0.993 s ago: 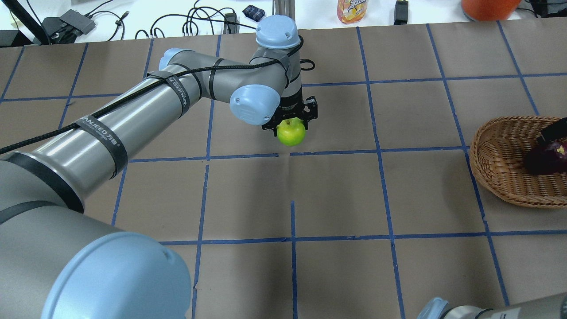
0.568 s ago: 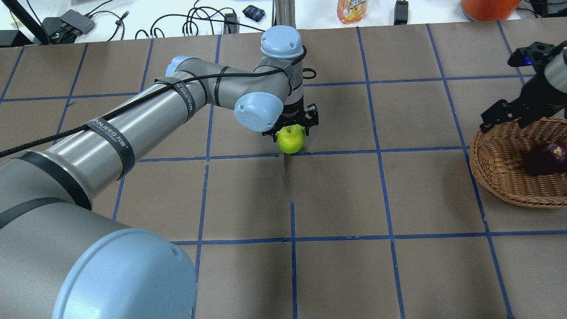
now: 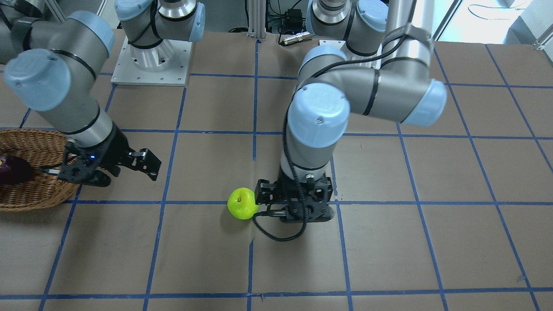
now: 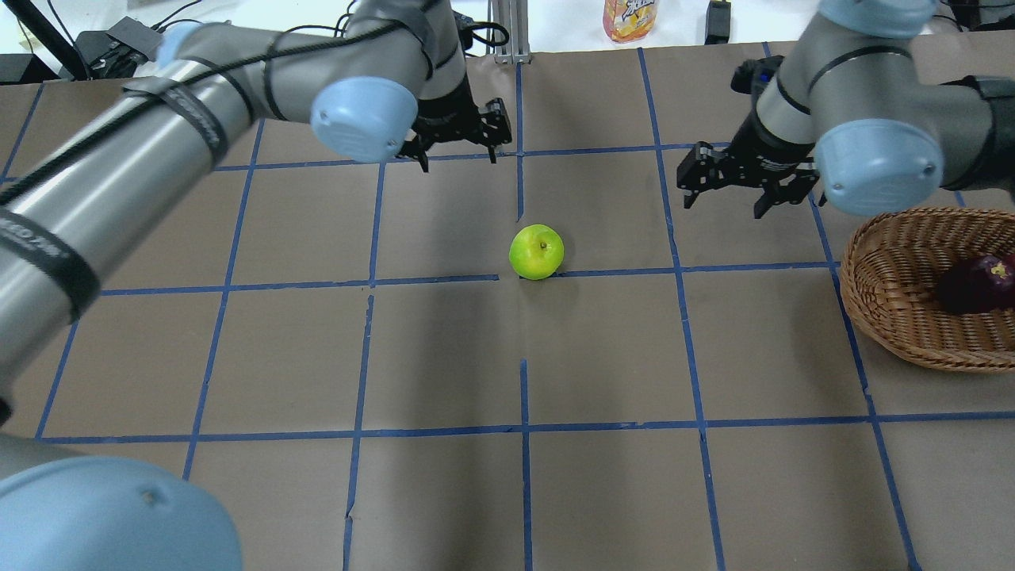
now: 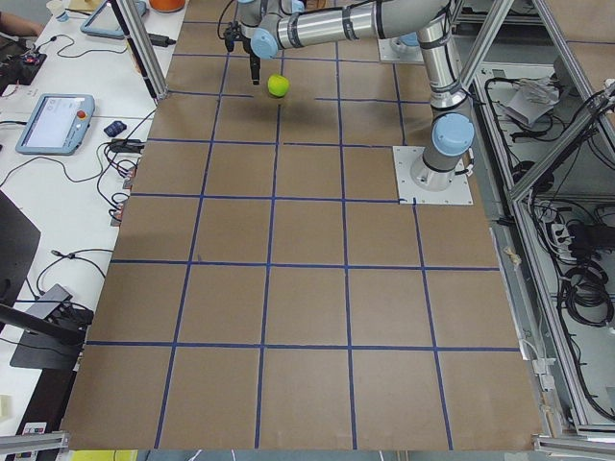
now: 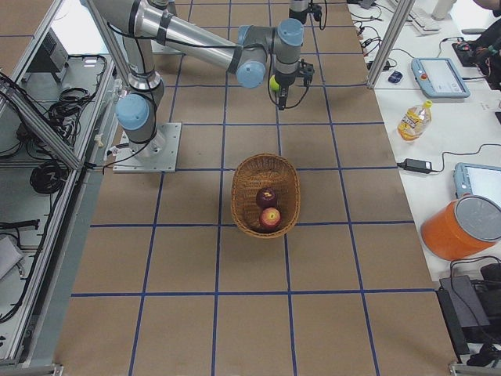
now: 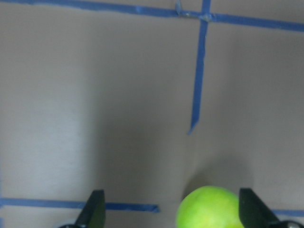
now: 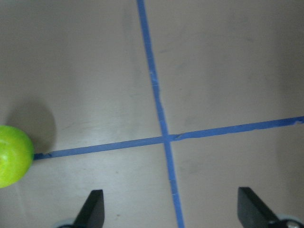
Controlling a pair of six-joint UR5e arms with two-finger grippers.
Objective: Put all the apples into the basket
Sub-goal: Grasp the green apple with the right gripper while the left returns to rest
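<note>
The lime green apple (image 4: 537, 252) sits alone on the table near the middle, also seen from the front (image 3: 242, 203). My left gripper (image 4: 458, 155) is open and empty, beyond the apple. In its wrist view the apple (image 7: 209, 210) lies low between the open fingers, nearer the right one. My right gripper (image 4: 741, 194) is open and empty, between the apple and the wicker basket (image 4: 896, 333). Its wrist view shows the apple (image 8: 12, 156) at the left edge. The basket holds the dark purple apple (image 4: 979, 284) and the red apple (image 6: 271, 218).
The table is brown paper with a blue tape grid. A bottle (image 4: 630, 17), cables and an orange tub stand beyond the far edge. The left arm's long links (image 4: 158, 151) cross the left half. The basket sits at the right edge.
The left gripper set the green apple down, let go of it and drew back toward the far side. The right arm swung from over the basket toward the table's middle.
</note>
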